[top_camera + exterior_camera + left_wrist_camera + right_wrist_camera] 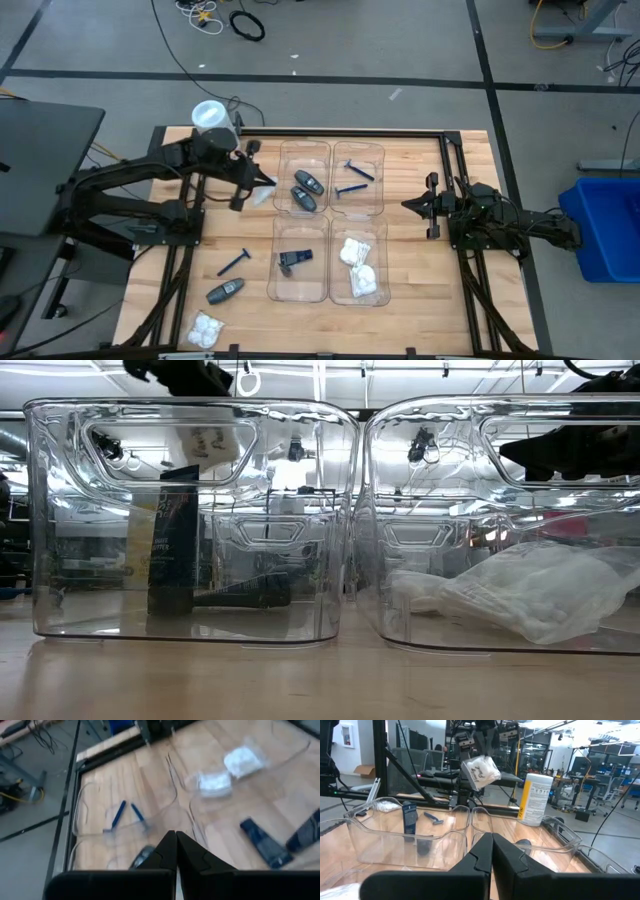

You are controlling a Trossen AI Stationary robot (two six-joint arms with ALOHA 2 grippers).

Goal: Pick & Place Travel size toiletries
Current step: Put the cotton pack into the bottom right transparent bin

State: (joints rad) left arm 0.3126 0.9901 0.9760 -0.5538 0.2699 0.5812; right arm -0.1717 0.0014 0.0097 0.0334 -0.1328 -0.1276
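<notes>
We noted the left hand closed on a white packet, raised above the surface just beside the far-left tray, which held two grey tubes. The right hand was shut, empty, near the trays' right side. Razor in the far-right tray; packets in the near-right. Loose on the surface: razor, tube, packet.

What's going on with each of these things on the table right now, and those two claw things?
left gripper: shut on a white packet, raised above the trays.
right gripper: shut, empty, beside the trays.
razor: loose on the table.
grey tube: loose on the table.
packets: lying in a tray.
</notes>
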